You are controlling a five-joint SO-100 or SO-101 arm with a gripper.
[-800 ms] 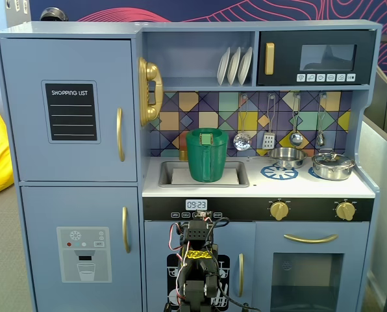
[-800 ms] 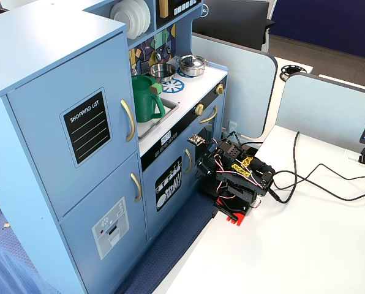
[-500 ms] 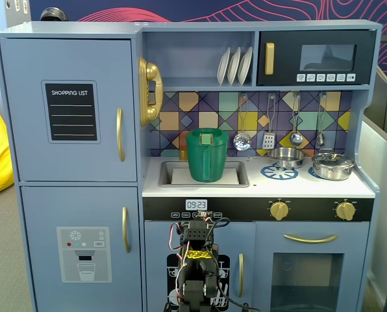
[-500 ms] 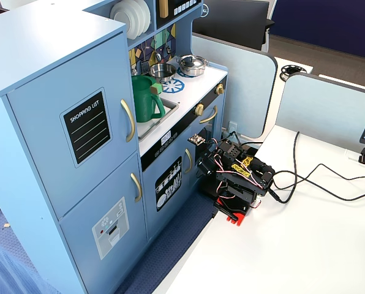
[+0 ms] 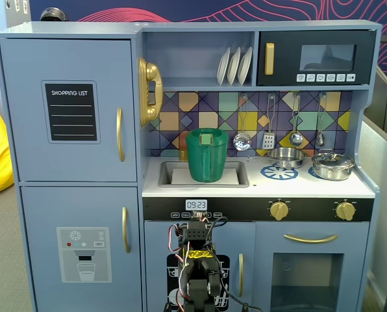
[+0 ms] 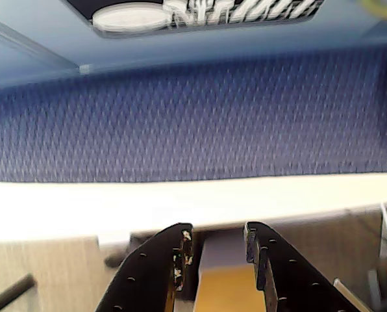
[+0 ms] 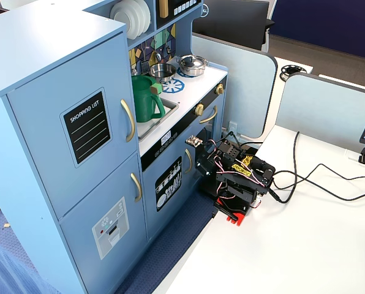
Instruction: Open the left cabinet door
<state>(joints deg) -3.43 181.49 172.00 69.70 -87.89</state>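
The left cabinet door (image 5: 70, 65) is the upper blue-grey door with the black "SHOPPING LIST" panel (image 5: 71, 112) and a curved gold handle (image 5: 120, 134). It is closed in both fixed views (image 7: 54, 104). My arm (image 7: 234, 177) sits folded low on the white table (image 7: 305, 245), in front of the kitchen's lower middle and well below and right of the door. It also shows in a fixed view (image 5: 197, 266). In the wrist view my gripper (image 6: 216, 244) points down at the table edge (image 6: 180, 201), its jaws a little apart and holding nothing. The door is out of the wrist view.
The lower dispenser door (image 5: 83, 253) is below the left door. The small dish-rack door (image 7: 168, 187) faces my arm. A green pitcher (image 5: 206, 155) stands in the sink, with pots (image 5: 332, 166) on the stove. Cables (image 7: 311, 177) trail over the table. Blue carpet (image 6: 193, 117) lies between table and kitchen.
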